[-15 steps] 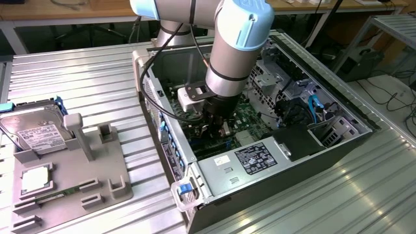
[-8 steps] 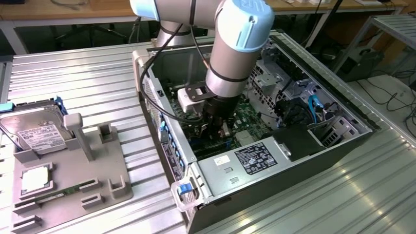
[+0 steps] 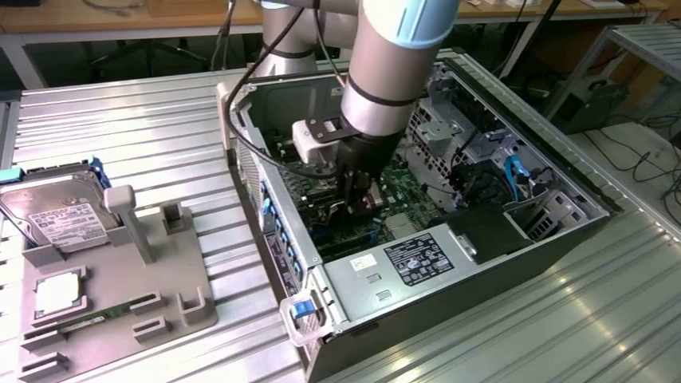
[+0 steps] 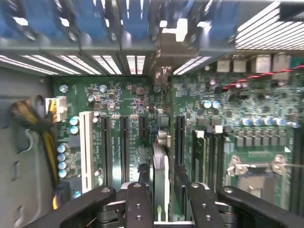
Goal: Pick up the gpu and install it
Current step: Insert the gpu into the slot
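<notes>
1. The arm reaches down into the open case [image 3: 426, 335], which lies on its side on the desk [image 3: 159, 120]. The gripper [image 3: 362, 209] hangs low over the motherboard [image 3: 399, 187].
2. In the wrist view the gpu [image 4: 160, 166] shows edge-on as a thin upright strip. It stands on the motherboard [image 4: 128, 99] among the long black slots [image 4: 124, 142], and the white slot [image 4: 86, 147] lies well off to one side.
3. The gripper [image 4: 166, 186] straddles the card, one jaw on each side. I cannot tell whether it is clamped on the card or has let go, because the contact faces are hidden.
4. The step in hand looks like seating the card, and the task seems far along. The holder [image 3: 127, 303] on the desk carries a hard drive [image 3: 53, 211] and smaller parts, but no black card.
5. To seat it well, the card should stand square to the board, with its edge connector running along one slot and not riding on the slot's lip.
6. Pressure should go straight down and evenly along the card's length. A tilt would seat one end and leave the other proud.
7. The bracket end should meet the rear opening of the case without catching on the sheet metal. That end cannot be made out here.
8. Risks are a sideways push bending the card, and the gripper knocking the small capacitors [image 4: 61, 156] beside the slots.
</notes>
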Robot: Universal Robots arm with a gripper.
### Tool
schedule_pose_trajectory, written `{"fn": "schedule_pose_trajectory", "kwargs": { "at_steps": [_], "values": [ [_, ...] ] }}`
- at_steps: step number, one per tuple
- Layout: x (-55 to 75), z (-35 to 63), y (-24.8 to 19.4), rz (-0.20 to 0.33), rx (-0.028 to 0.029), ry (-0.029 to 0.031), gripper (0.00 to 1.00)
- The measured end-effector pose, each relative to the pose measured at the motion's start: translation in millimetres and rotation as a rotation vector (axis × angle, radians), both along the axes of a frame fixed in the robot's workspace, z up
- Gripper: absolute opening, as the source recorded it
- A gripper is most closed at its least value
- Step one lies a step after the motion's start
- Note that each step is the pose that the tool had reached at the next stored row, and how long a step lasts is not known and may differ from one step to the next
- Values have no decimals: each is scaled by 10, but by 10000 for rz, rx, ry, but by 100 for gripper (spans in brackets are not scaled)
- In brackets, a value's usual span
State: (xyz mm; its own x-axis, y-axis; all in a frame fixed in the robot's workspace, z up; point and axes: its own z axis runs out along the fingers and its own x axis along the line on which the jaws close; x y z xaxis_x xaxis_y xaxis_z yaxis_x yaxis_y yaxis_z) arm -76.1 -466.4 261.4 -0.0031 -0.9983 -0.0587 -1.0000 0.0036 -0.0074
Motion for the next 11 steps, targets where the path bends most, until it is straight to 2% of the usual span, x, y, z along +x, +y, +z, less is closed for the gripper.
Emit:
{"fn": "schedule_pose_trajectory", "kwargs": {
  "at_steps": [6, 9, 11],
  "values": [
    [0, 258, 5, 0, -3, -49, 35],
    [0, 256, 5, 0, -1, -65, 33],
    [0, 257, 5, 0, -2, -76, 20]
  ]
}}
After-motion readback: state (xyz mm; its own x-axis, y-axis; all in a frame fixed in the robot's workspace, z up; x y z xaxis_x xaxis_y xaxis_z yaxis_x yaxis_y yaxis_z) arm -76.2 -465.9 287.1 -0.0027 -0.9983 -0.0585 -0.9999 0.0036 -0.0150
